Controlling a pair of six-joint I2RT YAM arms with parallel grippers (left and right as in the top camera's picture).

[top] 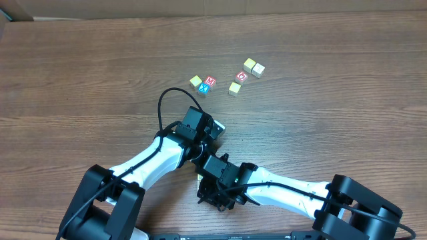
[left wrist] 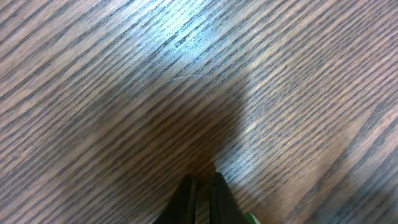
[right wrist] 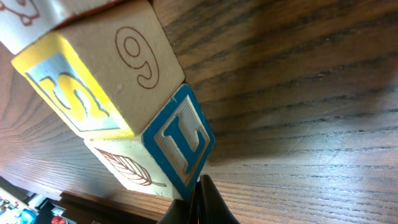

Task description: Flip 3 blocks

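Pale yellowish blocks lie at the far middle of the table: one [top: 195, 81] on the left, one [top: 235, 88] in the middle, and a touching pair [top: 249, 65] further right. Both arms are folded near the front, well short of them. My left gripper [left wrist: 202, 182] is shut over bare wood, with nothing between its fingers. My right gripper [right wrist: 203, 185] is shut, its tip at the lower corner of a block with a blue "L" and a leaf [right wrist: 177, 146]. Against that one lies a block with a "9" and a yellow "S" [right wrist: 106, 74]. Only a sliver of them shows in the overhead view.
A red "M" cube [top: 209, 81] and a blue "X" cube [top: 204, 88] sit beside the left pale block. A red "O" cube [top: 241, 76] lies near the middle one. A black cable [top: 167, 97] loops over the table by the left arm. The table edge [right wrist: 93, 202] runs close in front of the "L" block.
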